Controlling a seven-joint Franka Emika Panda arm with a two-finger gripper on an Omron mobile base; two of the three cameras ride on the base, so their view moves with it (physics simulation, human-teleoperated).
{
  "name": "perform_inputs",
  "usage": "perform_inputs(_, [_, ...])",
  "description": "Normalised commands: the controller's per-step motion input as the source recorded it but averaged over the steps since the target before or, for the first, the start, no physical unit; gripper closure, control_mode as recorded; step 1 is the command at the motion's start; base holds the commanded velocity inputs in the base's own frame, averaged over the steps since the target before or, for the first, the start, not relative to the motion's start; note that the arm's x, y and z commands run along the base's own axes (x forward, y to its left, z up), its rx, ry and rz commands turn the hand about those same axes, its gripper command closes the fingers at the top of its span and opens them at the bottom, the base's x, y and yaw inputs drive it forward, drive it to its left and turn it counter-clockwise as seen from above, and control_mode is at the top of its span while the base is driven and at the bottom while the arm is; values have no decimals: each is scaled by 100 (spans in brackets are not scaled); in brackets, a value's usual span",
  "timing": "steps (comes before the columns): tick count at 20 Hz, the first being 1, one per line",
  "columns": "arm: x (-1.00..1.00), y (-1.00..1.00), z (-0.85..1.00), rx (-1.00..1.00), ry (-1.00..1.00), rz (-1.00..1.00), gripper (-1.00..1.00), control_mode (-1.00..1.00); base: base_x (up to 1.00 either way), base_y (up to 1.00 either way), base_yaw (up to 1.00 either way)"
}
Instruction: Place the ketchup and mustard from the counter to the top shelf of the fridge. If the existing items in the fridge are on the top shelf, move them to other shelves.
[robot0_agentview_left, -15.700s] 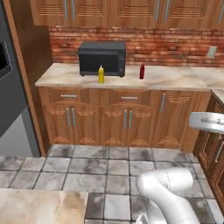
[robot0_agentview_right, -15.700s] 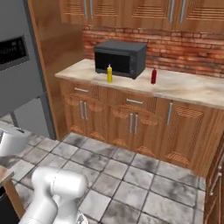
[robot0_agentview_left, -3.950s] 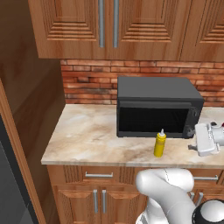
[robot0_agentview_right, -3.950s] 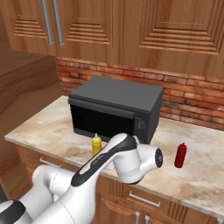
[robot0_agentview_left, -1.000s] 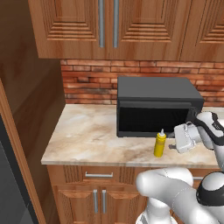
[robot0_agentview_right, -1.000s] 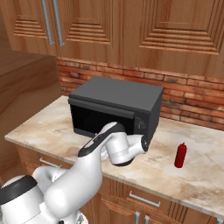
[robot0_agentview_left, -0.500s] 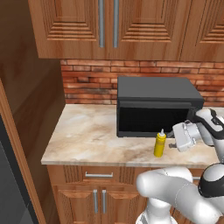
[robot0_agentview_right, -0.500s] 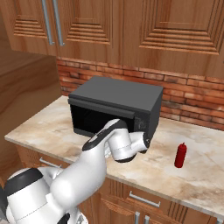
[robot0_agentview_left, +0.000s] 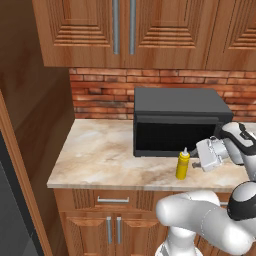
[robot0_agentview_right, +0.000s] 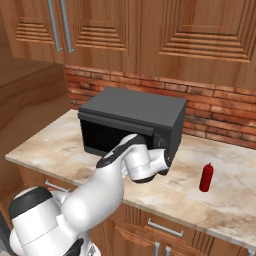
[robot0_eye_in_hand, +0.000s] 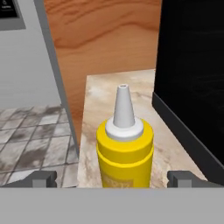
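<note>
The counter (robot0_agentview_left: 105, 155) carries a black microwave (robot0_agentview_left: 175, 120) along its brick-backed rear; the mustard (robot0_agentview_left: 183, 164) stands upright just in front of the microwave's door, and the ketchup (robot0_agentview_right: 206, 177) stands well apart on the bare stone — upright too. The gripper (robot0_agentview_left: 196, 162) sits just beside the mustard, level with its nozzle; in the hand view the yellow bottle (robot0_eye_in_hand: 124, 148) rises midway between the two fingertips (robot0_eye_in_hand: 43, 178), jaws spread wide, neither tip touching it.
</note>
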Motion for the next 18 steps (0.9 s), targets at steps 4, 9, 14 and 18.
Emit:
perform_inputs(4, [0,15,-6,0,0,0,-100,-100,0,0,0])
perform_inputs(9, [0,13,-3,0,0,0,-100,-100,0,0,0])
perform_inputs(14, [1,6,0,0,0,0,-100,-100,0,0,0])
perform_inputs(18, [10,0,0,0,0,0,-100,-100,0,0,0])
